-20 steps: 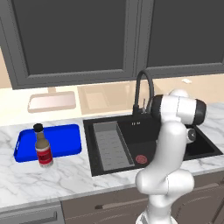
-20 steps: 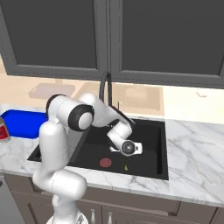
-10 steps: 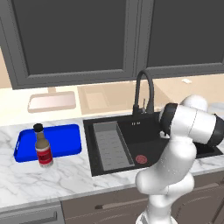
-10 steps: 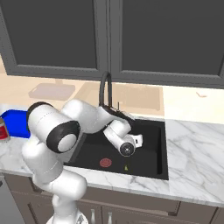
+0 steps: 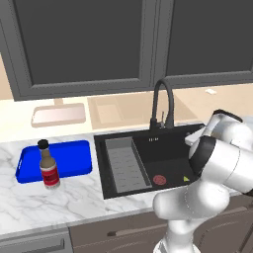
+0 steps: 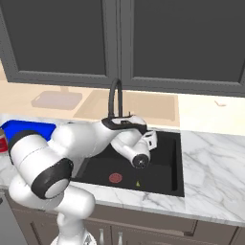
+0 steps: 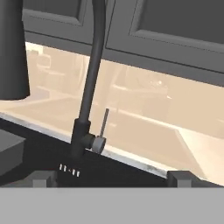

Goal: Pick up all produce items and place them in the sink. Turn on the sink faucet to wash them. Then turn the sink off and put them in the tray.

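A small yellow-green produce item [image 5: 186, 179] [image 6: 138, 183] lies on the floor of the black sink [image 5: 170, 148] [image 6: 174, 162], right of the red drain [image 5: 159, 180]. The black gooseneck sink faucet [image 5: 163, 101] [image 6: 115, 98] [image 7: 94, 65] stands behind the basin, its thin lever [image 7: 103, 124] pointing up. My gripper [image 7: 113, 178] is open with nothing between its fingertips [image 7: 43, 178]. It hovers over the basin facing the faucet base. My hand [image 6: 143, 146] hangs above the sink. The blue tray [image 5: 69, 158] [image 6: 26, 130] sits left of the sink.
A brown bottle [image 5: 48, 165] with a red label stands on the counter in front of the blue tray's left part. A grey ribbed rack [image 5: 126, 163] fills the sink's left side. A pale pink reflection of the blue tray [image 5: 58, 114] shows at the back left. Dark cabinets hang above.
The arm's elbow has swung right and lower, and the hand has turned toward the faucet. The small fruit now shows on the sink floor below the hand.
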Motion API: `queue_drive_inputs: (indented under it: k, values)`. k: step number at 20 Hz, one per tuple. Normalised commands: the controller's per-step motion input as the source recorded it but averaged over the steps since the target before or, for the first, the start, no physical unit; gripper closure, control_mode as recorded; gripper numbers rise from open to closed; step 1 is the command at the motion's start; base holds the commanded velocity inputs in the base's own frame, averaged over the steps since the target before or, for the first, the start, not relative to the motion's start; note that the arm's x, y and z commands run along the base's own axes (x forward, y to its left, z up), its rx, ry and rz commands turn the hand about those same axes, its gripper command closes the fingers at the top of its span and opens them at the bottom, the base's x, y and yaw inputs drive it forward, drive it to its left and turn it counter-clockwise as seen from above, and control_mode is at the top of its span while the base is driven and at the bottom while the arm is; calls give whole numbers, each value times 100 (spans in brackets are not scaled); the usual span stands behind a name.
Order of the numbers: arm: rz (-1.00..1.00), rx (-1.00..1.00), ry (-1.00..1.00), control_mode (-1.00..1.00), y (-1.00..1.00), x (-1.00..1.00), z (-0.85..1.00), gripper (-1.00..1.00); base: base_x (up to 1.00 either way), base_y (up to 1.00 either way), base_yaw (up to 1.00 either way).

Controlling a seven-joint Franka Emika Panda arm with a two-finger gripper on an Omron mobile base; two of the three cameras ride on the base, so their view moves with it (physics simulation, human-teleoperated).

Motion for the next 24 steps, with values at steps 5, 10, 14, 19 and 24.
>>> queue_drive_inputs:
  k: [5,10,14,19,24]
  values:
    - [12,-2,-18,-100,-1,-1,61,-100,0,0,0]
    - [14,-1,-14,-100,-1,-1,37,-100,0,0,0]
    - [3,3,0,-100,-5,0,0,-100,0,0,0]
    - [2,5,0,-100,-2,2,-9,-100,0,0,0]
    - [17,1,0,-100,5,18,-14,-100,0,0,0]
